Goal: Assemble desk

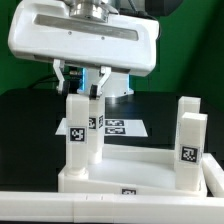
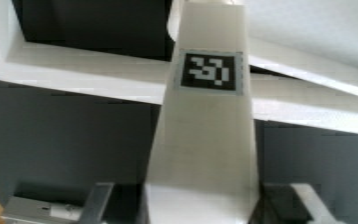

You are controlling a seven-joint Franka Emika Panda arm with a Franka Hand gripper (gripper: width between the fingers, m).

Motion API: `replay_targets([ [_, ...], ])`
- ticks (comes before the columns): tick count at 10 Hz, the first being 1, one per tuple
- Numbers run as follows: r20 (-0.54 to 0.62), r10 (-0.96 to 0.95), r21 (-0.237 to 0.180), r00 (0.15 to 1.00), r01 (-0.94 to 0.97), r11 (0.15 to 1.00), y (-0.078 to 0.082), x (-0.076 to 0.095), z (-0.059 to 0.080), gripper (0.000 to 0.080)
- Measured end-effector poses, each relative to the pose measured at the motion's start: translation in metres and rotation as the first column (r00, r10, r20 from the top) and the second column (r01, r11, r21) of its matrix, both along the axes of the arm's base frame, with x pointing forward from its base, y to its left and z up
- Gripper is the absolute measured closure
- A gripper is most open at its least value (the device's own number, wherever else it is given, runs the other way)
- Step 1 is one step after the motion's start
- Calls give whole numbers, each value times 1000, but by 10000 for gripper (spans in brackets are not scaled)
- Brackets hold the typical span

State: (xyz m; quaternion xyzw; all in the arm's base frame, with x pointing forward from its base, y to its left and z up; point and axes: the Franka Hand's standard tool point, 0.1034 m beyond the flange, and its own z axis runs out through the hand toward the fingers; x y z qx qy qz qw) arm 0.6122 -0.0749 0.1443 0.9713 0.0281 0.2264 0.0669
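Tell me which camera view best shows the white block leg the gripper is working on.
The exterior view. It shows the whole white block leg standing upright on the white rimmed tabletop panel, with the gripper at its top. The wrist view shows the same leg close up, its square marker sharp, but only the finger edges and little context.

The white tabletop panel (image 1: 130, 172) lies flat with its rim up. Four white block legs stand upright in its corners: two legs (image 1: 79, 135) at the exterior view's left, two legs (image 1: 190, 141) at the right. Most bear a black-and-white square marker; the wrist view shows the front left leg (image 2: 204, 130) close up
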Motion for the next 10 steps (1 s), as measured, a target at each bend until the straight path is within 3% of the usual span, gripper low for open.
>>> replay_targets([
  [8, 56, 7, -30, 998, -5, 1000, 1, 1, -2, 515],
  [9, 55, 7, -30, 998, -5, 1000, 1, 1, -2, 456],
  [10, 55, 7, -30, 998, -5, 1000, 1, 1, -2, 456],
])
